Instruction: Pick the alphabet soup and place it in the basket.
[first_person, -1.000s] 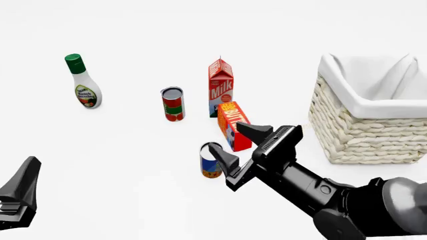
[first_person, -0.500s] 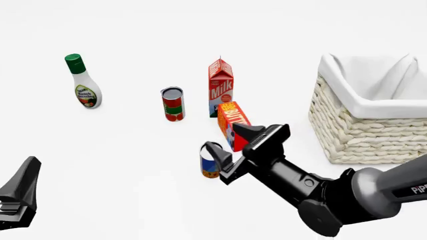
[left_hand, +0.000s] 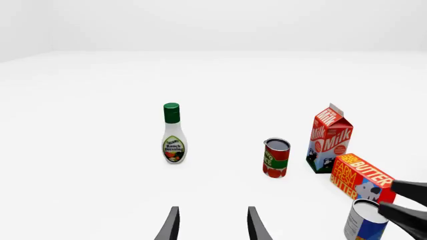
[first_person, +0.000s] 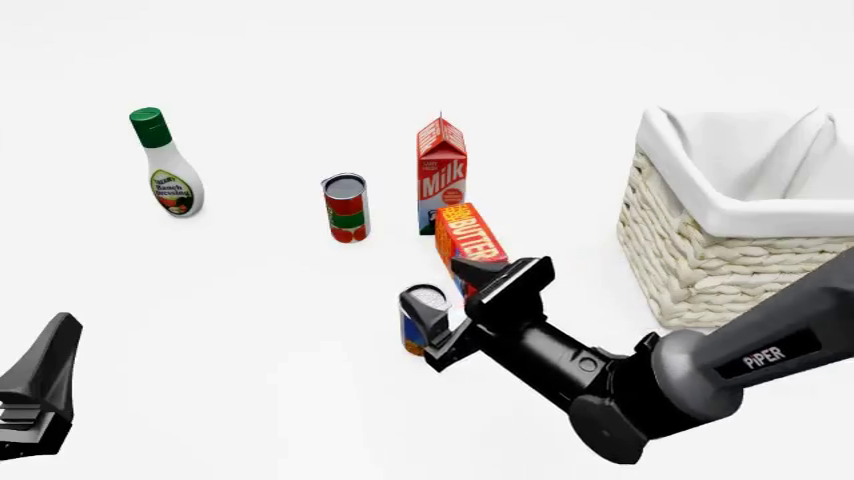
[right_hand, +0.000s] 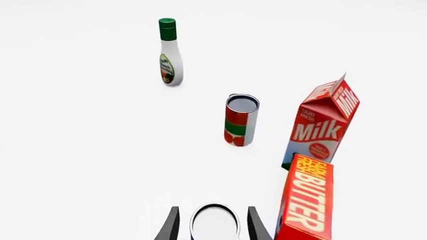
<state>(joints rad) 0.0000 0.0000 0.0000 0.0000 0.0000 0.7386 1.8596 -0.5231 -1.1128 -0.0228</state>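
The alphabet soup (first_person: 419, 322) is a small can with a blue label. It stands upright in the front view, just in front of the butter box. My right gripper (first_person: 451, 312) is open and its fingers sit on either side of the can. In the right wrist view the can's pale top (right_hand: 213, 223) lies between the two fingers (right_hand: 171, 227), with small gaps on both sides. The can also shows in the left wrist view (left_hand: 365, 221). The basket (first_person: 707, 205) stands at the far right. My left gripper (first_person: 40, 390) is open and empty at the near left, far from the can.
An orange butter box (first_person: 470, 242) leans right behind the soup, and a milk carton (first_person: 442, 175) stands behind that. A red-and-green can (first_person: 344, 208) stands left of the milk. A ranch dressing bottle (first_person: 167, 172) stands far left.
My right gripper has moved forward and down to the left, so its fingers now straddle the soup can. The can and the left arm have not moved.
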